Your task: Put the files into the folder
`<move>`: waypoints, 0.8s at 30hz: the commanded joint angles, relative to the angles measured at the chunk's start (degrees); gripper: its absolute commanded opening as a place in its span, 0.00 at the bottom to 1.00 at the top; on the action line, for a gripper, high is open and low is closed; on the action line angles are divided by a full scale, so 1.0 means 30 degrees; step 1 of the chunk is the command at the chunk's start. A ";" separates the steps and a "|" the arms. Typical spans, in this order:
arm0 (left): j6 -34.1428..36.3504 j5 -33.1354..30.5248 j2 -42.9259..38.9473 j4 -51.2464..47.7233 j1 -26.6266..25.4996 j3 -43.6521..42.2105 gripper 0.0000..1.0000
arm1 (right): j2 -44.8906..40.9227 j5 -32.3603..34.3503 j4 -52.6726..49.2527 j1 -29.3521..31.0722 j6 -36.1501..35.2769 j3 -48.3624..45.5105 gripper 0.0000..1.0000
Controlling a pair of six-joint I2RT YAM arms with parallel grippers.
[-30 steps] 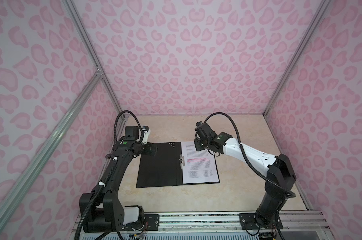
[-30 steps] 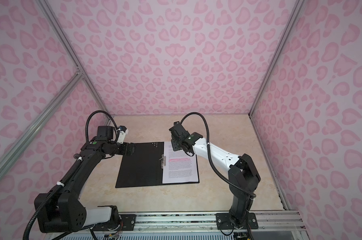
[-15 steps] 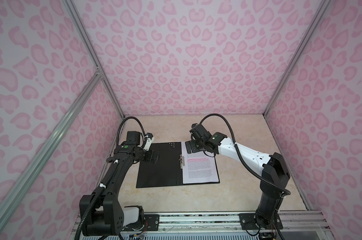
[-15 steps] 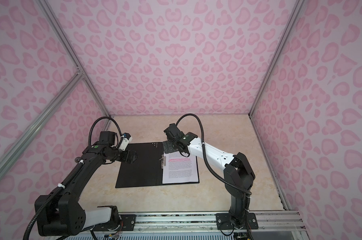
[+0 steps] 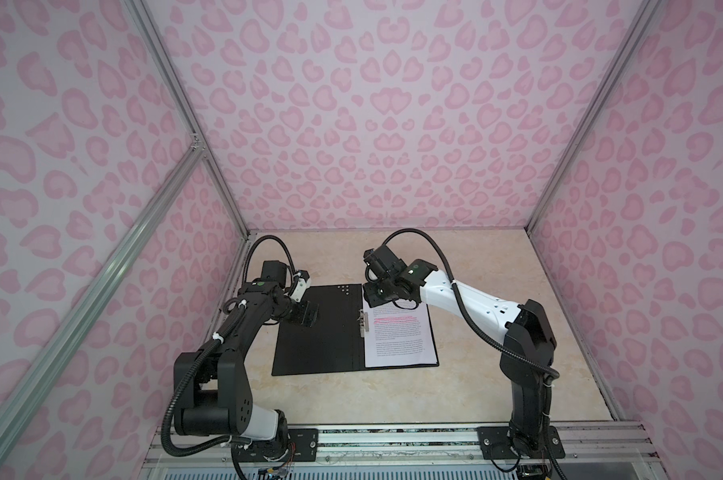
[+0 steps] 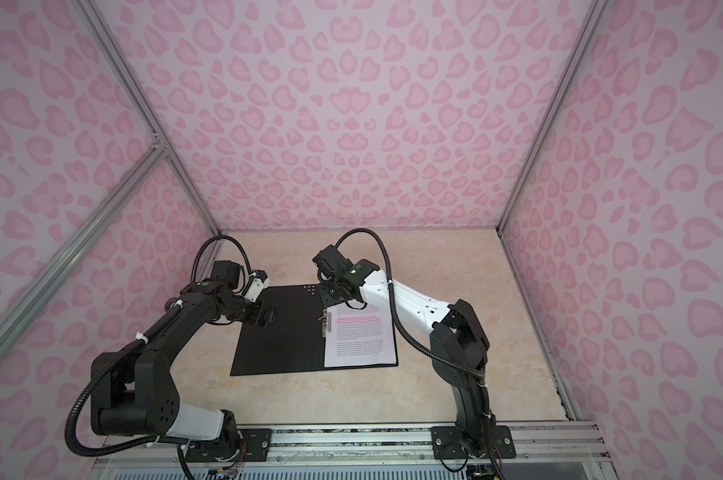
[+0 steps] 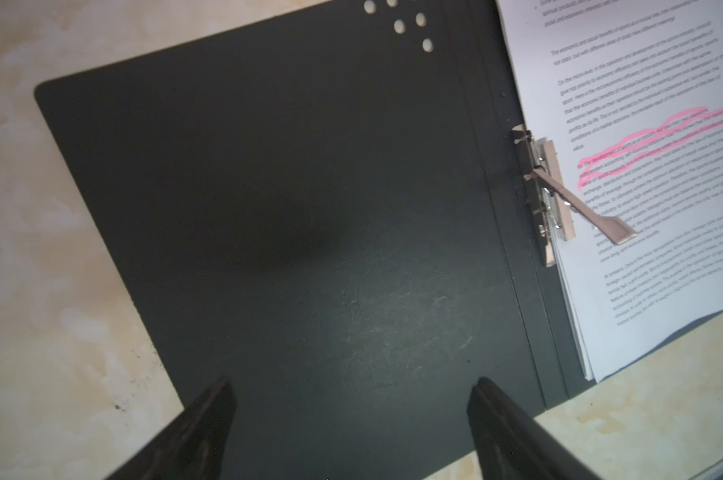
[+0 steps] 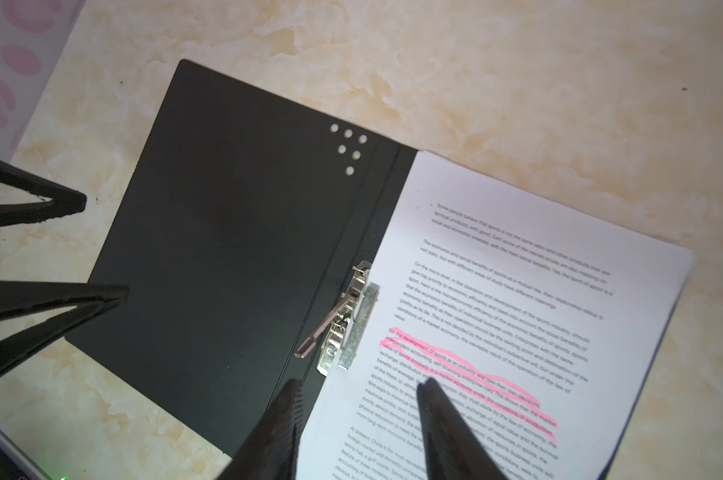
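Note:
The folder lies open and flat on the table, black inside up. The files, white sheets with pink-highlighted lines, rest on its right half, their edge against the metal spine clip, whose lever stands raised. My left gripper hovers open over the folder's bare left half. My right gripper hangs over the far end of the spine and the files, jaws apart with nothing between them.
The beige marble-look table is walled by pink patterned panels at the back and both sides. A metal rail with both arm bases runs along the front edge.
My left gripper has come down lower over the folder's left half. My right gripper has shifted left toward the spine, and its jaws have narrowed.

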 commanded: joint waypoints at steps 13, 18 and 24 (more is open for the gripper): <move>0.0507 -0.0614 0.1229 -0.0139 0.0025 0.0020 0.87 | 0.6023 -0.0674 -0.7299 0.1529 -0.1073 0.7708 0.26; 0.0825 -0.0481 0.1417 0.0071 0.0025 -0.0120 0.87 | 0.6584 -0.0899 -0.7604 0.1502 -0.1099 0.7962 0.23; 0.1126 -0.0607 0.2150 0.0186 0.0025 -0.0039 0.87 | 0.7198 -0.0818 -0.8006 0.1484 -0.1073 0.8513 0.20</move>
